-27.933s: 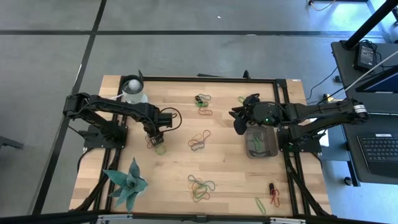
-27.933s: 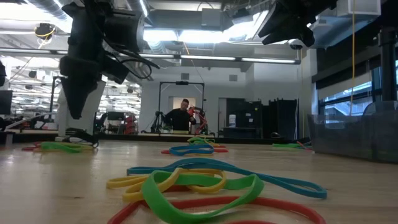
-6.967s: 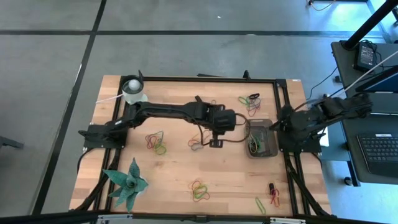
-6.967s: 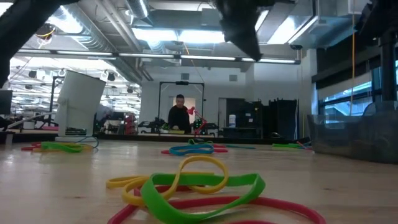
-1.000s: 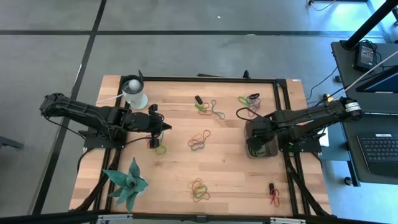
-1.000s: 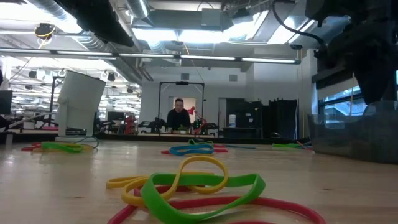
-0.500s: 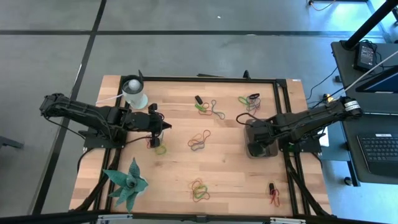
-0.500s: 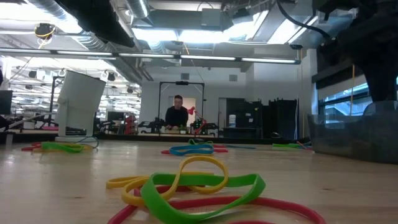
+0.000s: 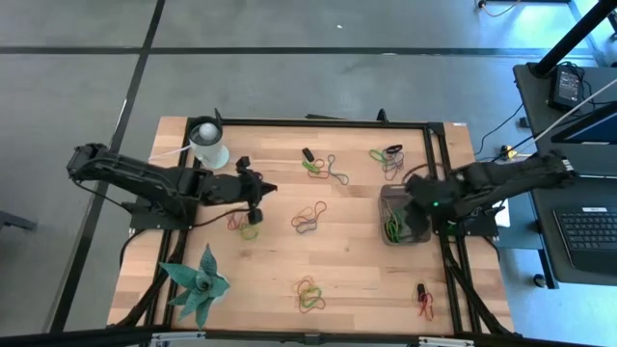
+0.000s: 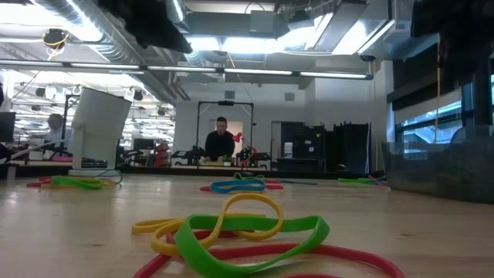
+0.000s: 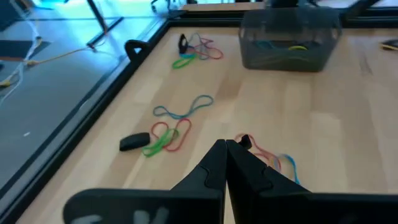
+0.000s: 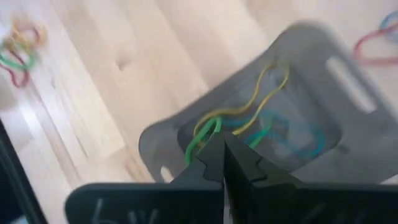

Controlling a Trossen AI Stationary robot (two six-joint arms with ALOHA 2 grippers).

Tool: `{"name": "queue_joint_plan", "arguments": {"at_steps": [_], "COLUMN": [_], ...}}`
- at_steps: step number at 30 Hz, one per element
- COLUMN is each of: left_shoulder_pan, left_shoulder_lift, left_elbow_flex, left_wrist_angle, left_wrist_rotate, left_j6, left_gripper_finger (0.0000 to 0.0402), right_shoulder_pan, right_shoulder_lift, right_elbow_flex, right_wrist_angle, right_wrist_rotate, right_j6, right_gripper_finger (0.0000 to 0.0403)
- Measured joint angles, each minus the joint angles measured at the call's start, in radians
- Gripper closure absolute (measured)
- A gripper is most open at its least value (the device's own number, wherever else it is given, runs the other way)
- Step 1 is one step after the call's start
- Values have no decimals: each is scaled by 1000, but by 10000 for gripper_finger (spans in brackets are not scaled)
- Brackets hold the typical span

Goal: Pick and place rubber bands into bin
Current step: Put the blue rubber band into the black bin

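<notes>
Closest to the low camera I've got a tangle of rubber bands [image 10: 247, 232] (yellow, green, red) lying loose on the wooden table [image 9: 357, 260], nothing touching them. They're just what's left of a clump I've already taken a blue band from.

Moving out, my left gripper [image 9: 255, 194] sits above the left-middle of the table, right by a small red and green clump [image 9: 243, 226]. In the left wrist view the fingers [image 11: 239, 171] look pressed together with nothing I can see between them, tips pointing at a red and blue band [image 11: 273, 162] on the wood just ahead. My guess is it's lined up there because that clump is the nearest pick on that side.

My right gripper [image 9: 413, 198] is over the bin [image 9: 384, 193], at the right side of the table. The right wrist view looks straight down into it past that arm's fingers [image 12: 214, 158], which are narrowed to a point, and I can't make out a band pinched in them. Green, yellow and blue bands [image 12: 249, 124] are lying in the bin, so I reckon it's on the move after a drop-off.

Farther off there are more loose clumps: one mid-table [image 9: 308, 218], one by the far edge [image 9: 326, 168], another near the bin's far side [image 9: 388, 159]. A white cup [image 9: 206, 141] stands at the far left corner, and a person [image 10: 219, 144] is working way back in the room.
</notes>
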Motion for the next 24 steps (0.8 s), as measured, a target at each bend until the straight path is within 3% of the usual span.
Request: {"name": "queue_joint_plan", "arguments": {"at_steps": [6, 12, 17, 21, 24], "left_shoulder_pan": [2, 9, 52, 107, 141], "left_shoulder_lift": [166, 266, 273, 273, 273], "left_elbow_flex": [153, 263, 282, 280, 260], "left_wrist_angle": [-94, -244, -507, -733, -809], "left_wrist_rotate": [-34, -37, -7, 89, 159], "left_j6": [-10, -34, -287, -504, -588], "left_gripper_finger": [400, 400, 400, 400, 395], "right_shoulder_pan": [-81, -172, -214, -230, -236], "right_shoulder_lift": [-110, -104, -76, -55, -42], "right_elbow_flex": [0, 0, 1, 0, 0], "right_wrist_angle": [14, 116, 205, 219, 218], "right_wrist_rotate": [52, 52, 51, 50, 48], "right_j6": [-89, -268, -380, -427, -448], "right_gripper_finger": [401, 402, 402, 402, 402]}}
